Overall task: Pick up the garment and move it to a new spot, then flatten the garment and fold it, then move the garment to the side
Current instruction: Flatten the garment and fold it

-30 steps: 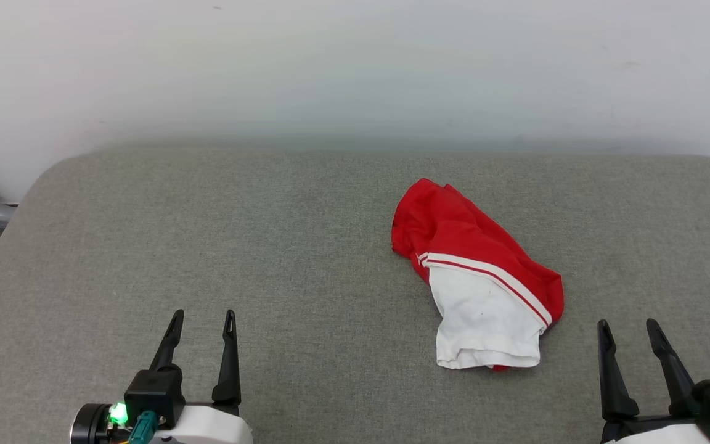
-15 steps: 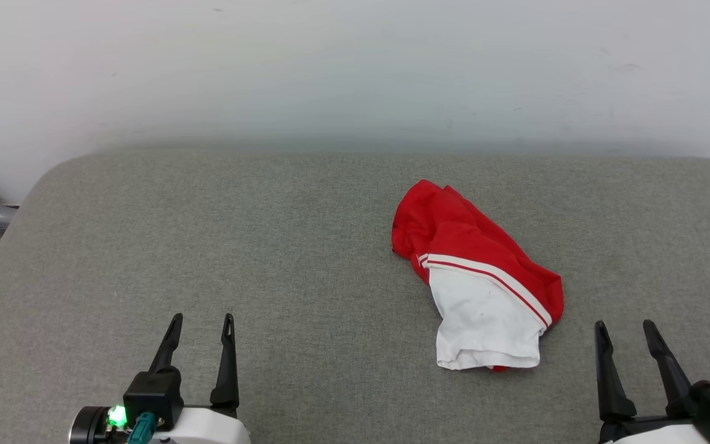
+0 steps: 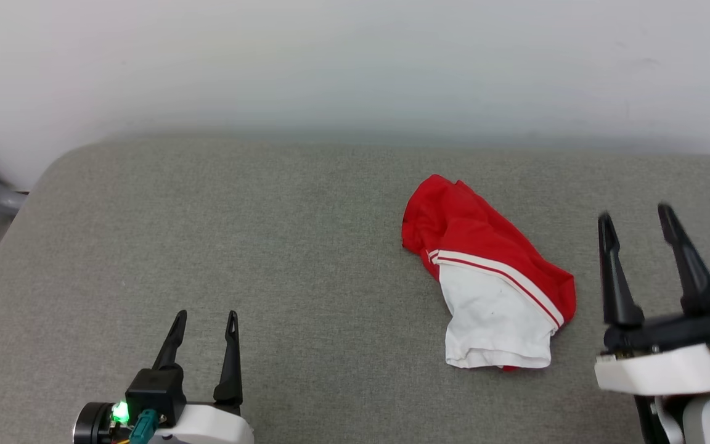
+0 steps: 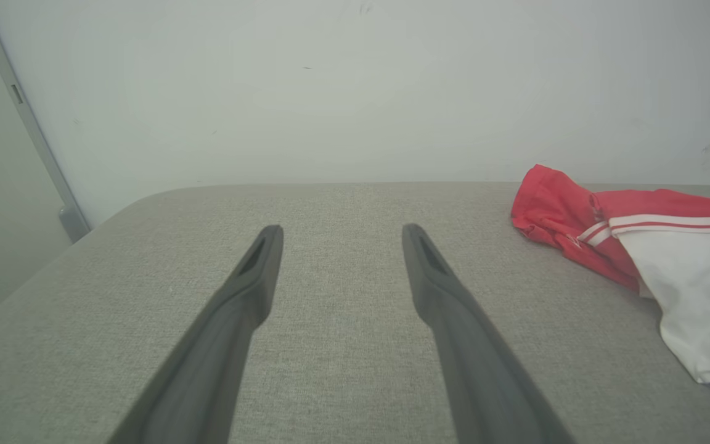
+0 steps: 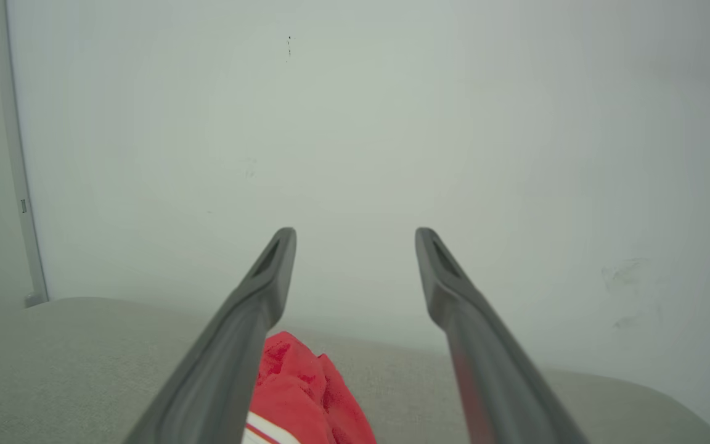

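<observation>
Head view: garment [image 3: 484, 259] crumpled on grey cushion [image 3: 207, 246], wall [image 3: 330, 61] behind.

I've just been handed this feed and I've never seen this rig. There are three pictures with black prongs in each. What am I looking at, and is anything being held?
The black prongs are the fingers of the robot's two grippers. The wide picture comes from its head camera, looking down: the left gripper is at lower left and the right gripper is at the right edge. The other two pictures come from a camera on each wrist, looking along that arm's own fingers. On the grey padded surface lies one crumpled red garment with a white part and striped trim. Both grippers are open and hold nothing, and neither touches the garment.
</observation>
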Controlling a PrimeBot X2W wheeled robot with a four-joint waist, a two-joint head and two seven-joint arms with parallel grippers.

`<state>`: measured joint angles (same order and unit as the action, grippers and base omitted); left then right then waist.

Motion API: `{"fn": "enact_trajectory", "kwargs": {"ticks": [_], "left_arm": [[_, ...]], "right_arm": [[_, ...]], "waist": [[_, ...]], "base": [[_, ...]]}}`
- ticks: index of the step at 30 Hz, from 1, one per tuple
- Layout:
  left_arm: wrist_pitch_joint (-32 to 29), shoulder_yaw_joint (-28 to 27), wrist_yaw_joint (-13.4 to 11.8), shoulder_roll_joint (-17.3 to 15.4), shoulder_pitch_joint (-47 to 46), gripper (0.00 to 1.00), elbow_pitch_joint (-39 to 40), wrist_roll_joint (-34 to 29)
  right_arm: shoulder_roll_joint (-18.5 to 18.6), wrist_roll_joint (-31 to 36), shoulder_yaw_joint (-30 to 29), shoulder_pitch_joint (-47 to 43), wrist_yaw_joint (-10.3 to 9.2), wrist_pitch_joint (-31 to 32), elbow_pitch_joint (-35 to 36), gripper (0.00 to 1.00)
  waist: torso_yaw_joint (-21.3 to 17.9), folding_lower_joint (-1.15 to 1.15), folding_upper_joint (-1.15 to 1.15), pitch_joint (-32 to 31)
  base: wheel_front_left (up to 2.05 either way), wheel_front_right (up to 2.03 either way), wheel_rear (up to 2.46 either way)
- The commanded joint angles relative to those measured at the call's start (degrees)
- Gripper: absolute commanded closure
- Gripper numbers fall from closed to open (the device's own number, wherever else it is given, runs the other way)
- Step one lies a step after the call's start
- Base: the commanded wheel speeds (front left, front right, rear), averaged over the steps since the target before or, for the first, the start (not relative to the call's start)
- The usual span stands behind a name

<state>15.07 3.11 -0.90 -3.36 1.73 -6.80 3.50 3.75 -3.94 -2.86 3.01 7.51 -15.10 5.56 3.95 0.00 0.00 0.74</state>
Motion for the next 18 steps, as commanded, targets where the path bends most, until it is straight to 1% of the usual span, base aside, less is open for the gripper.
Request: {"fn": "enact_trajectory", "kwargs": {"ticks": [1, 3, 5, 7, 8, 10, 13, 15, 18], "left_arm": [[0.2, -0.2, 0.3, 0.1, -0.8, 0.00, 0.1, -0.2], [0.2, -0.2, 0.4, 0.2, -1.3, 0.00, 0.3, -0.2], [0.2, -0.2, 0.4, 0.2, -1.5, 0.00, 0.3, -0.2], [0.2, -0.2, 0.5, 0.3, -2.0, 0.00, 0.3, -0.2], [0.2, 0.0, 0.7, 0.3, -2.4, 0.00, 0.2, -0.2], [0.2, 0.0, 0.7, 0.4, -2.6, 0.00, 0.1, -0.1], [0.2, 0.0, 0.7, 0.4, -3.0, 0.00, 0.0, 0.0], [0.2, 0.1, 0.6, 0.4, -3.2, 0.00, 0.1, 0.0], [0.2, 0.1, 0.5, 0.5, -3.4, 0.00, 0.1, 0.2]], "right_arm": [[1.2, 0.3, 1.0, 1.7, -0.05, -0.1, 0.8, 0.00], [3.3, 0.5, 3.7, 4.7, -0.04, -0.1, 2.0, 0.00], [5.9, -0.5, 7.6, 7.1, -0.04, -0.1, 2.0, 0.00], [9.6, -1.2, 12.5, 10.2, -0.05, -0.1, 1.4, 0.00], [14.9, -3.1, 20.1, 13.9, -0.05, -0.1, -0.8, 0.00], [18.6, -4.9, 25.6, 17.1, -0.06, 0.6, -2.6, 0.00], [23.6, -9.2, 34.6, 21.6, -0.06, 4.8, -4.5, 0.00], [26.9, -12.5, 40.9, 24.4, -0.06, 9.4, -5.2, 0.00], [30.5, -18.0, 48.7, 28.7, -0.06, 16.5, -5.3, 0.00]], "waist": [[0.2, 0.00, 0.00, 0.4], [0.5, 0.00, 0.00, 1.1], [0.6, 0.00, 0.00, 1.7], [0.7, 0.00, 0.00, 2.1], [0.9, 0.00, 0.00, 2.7], [1.1, 0.00, 0.00, 3.0], [1.3, 0.00, 0.00, 3.4], [1.5, 0.00, 0.00, 3.7], [1.8, 0.00, 0.00, 4.3]], "base": [[0.00, 0.00, 0.00], [0.00, 0.00, 0.00], [0.00, 0.00, 0.00], [0.00, 0.00, 0.00], [0.00, 0.00, 0.00], [0.00, 0.00, 0.00], [0.00, 0.00, 0.00], [0.00, 0.00, 0.00], [0.00, 0.00, 0.00]]}}
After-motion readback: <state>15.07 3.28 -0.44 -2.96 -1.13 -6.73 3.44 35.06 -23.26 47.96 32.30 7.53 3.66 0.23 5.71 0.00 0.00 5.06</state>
